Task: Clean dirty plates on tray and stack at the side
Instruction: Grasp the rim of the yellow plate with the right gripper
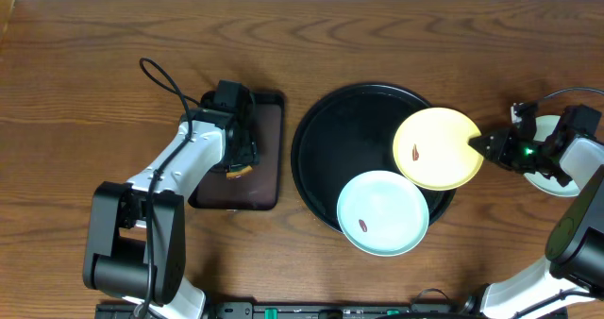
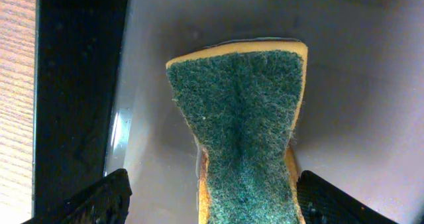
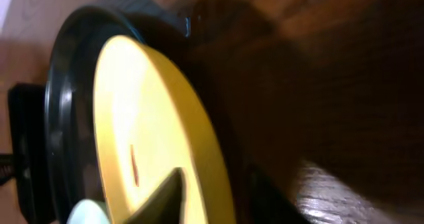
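Note:
The black round tray [image 1: 316,159] sits mid-table. A pale yellow plate [image 1: 434,144] with a brown smear overhangs the tray's right rim. My right gripper [image 1: 483,145] is closing on its right edge. In the right wrist view one finger [image 3: 199,197] lies on the plate's [image 3: 146,118] upper face and the other is under it. A mint plate [image 1: 382,212] with a smear rests on the tray's front. A second mint plate [image 1: 550,179] lies on the table under my right arm, mostly hidden. My left gripper [image 1: 241,157] is open astride a green-and-yellow sponge [image 2: 242,124].
The sponge lies in a dark-brown rectangular tray [image 1: 269,130] left of the black tray. Its raised rim [image 2: 79,85] shows in the left wrist view. A black cable [image 1: 165,78] loops over the table behind my left arm. The table's front edge is close to the front mint plate.

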